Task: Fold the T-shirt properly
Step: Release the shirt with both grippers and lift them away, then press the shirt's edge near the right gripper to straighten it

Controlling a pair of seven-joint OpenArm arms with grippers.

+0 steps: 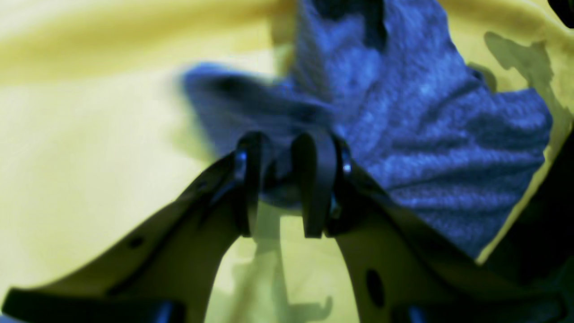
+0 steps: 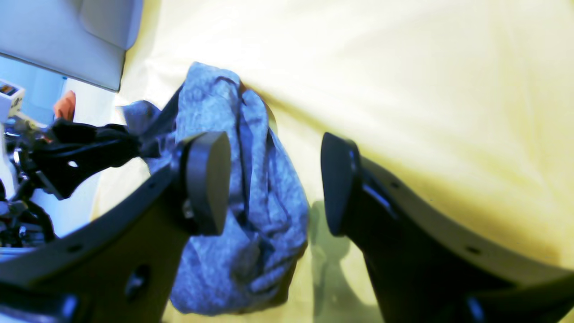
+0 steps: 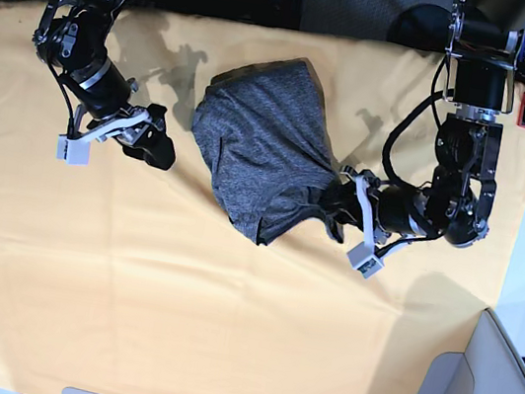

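Knit, soft and light, is what the T-shirt [image 3: 260, 147] looks to be: a heathered charcoal garment that will sag, bunch and slide over itself rather than hold any crease by stiffness. It lies crumpled in a loose heap near the middle of the yellow-orange cloth [image 3: 174, 313] that covers the table, its far end drawn out toward the left gripper [image 1: 282, 179].

That gripper has its jaws part open at a loose fold at the shirt's edge (the fabric spreads out beyond the jaws in the left wrist view), so no corner is firmly in hand. The right gripper [image 2: 273, 179] stands with its jaws well apart and nothing between them; in the base view it hangs just beside the heap without touching it.

Judging by the limpness, a single pinch will only drag the bundle. The better holds would be the hem corners or shoulder seams, taken one in each gripper, so the cloth spreads flat under its own slight weight.

Count: one T-shirt, one table cloth, two grippers.
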